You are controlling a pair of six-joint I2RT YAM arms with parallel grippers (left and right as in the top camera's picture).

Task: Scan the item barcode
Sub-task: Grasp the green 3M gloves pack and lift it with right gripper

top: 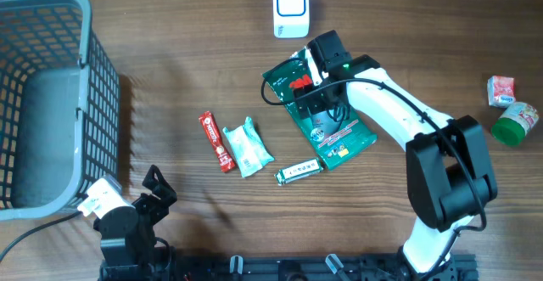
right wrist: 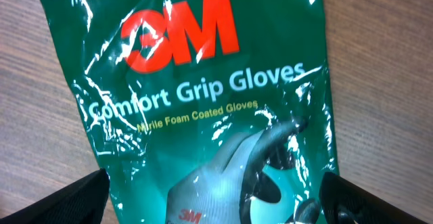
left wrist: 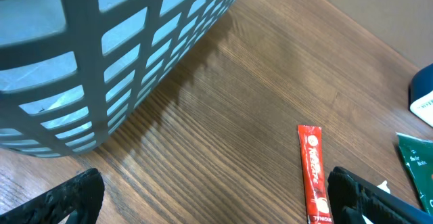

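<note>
One flat green plastic packet of 3M Comfort Grip gloves (right wrist: 203, 116) lies printed side up mid-bench, just below the single small white box scanner (top: 291, 8). My right tool (top: 318, 107) hovers directly over it, jaws wide apart and gripping nothing. I judge the step is to pinch the packet near an edge, where the slippery film bunches least, then lift it and turn the barcode face towards the scanner. I cannot make out a barcode.

Left of the packet lie three small items: one red stick sachet (top: 216, 142), one pale green pouch (top: 250, 148) and one small green bar (top: 299, 171). One grey mesh basket (top: 85, 26) stands far left. My left tool (top: 157, 188) rests beside it, open and empty.
</note>
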